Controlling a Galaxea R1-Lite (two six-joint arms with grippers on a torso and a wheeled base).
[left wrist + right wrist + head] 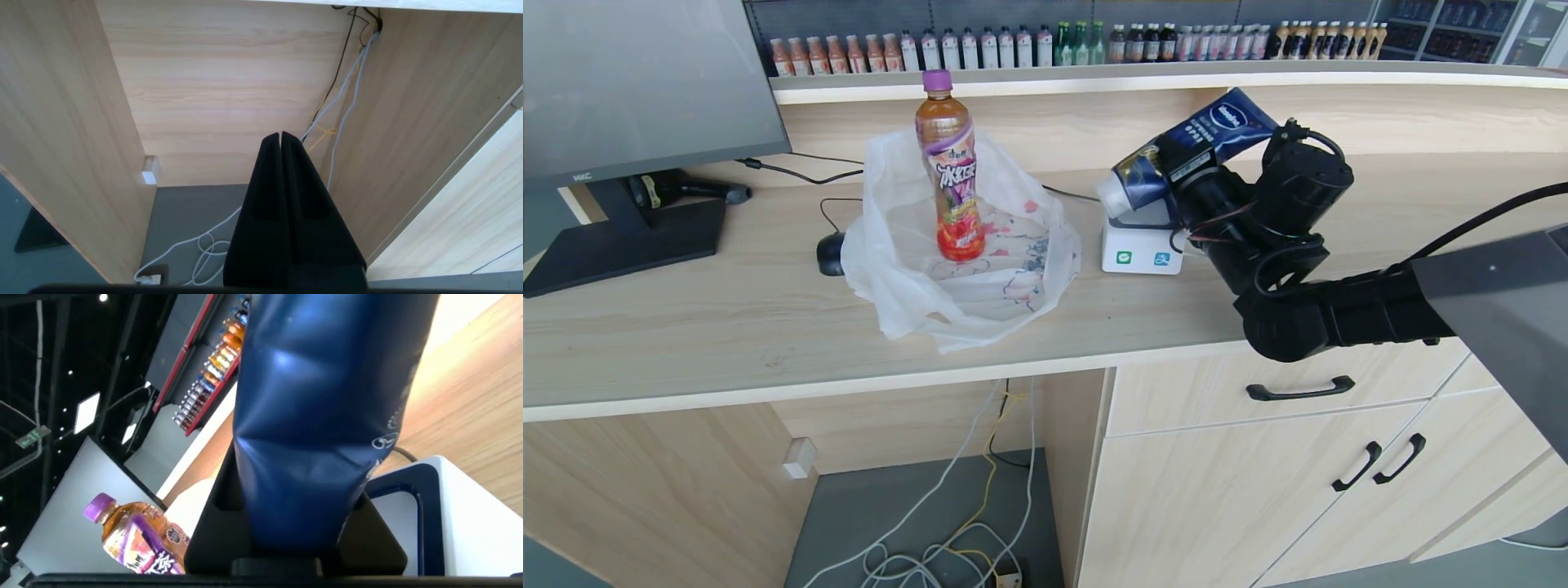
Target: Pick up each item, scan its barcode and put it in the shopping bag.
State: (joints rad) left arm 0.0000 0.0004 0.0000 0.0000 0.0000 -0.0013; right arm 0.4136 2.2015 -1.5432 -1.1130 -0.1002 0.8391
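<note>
Head view: the right gripper (pixel 1180 175) is clamped on a dark blue tube (pixel 1217 122), held tilted with its cap end down, just above a small white scanner box (pixel 1141 245) on the wooden counter (pixel 686 327). To the left of the box lies an open white plastic bag (pixel 1029 245), and a drink bottle (pixel 952 180) with a purple cap stands upright inside it. A black mouse (pixel 831 253) sits just beside the bag, and a monitor (pixel 637 82) stands at the far left.

Left wrist view: the left gripper (pixel 281 143) has its two fingers pressed together with nothing between them. It hangs below the counter, facing a wooden back panel (pixel 229 82) with cables (pixel 343 98) running down.

Right wrist view: the blue tube (pixel 327 416) sits squeezed between the black fingers, the white box (pixel 482 514) lies beneath it, and the bottle (pixel 135 535) stands farther off
</note>
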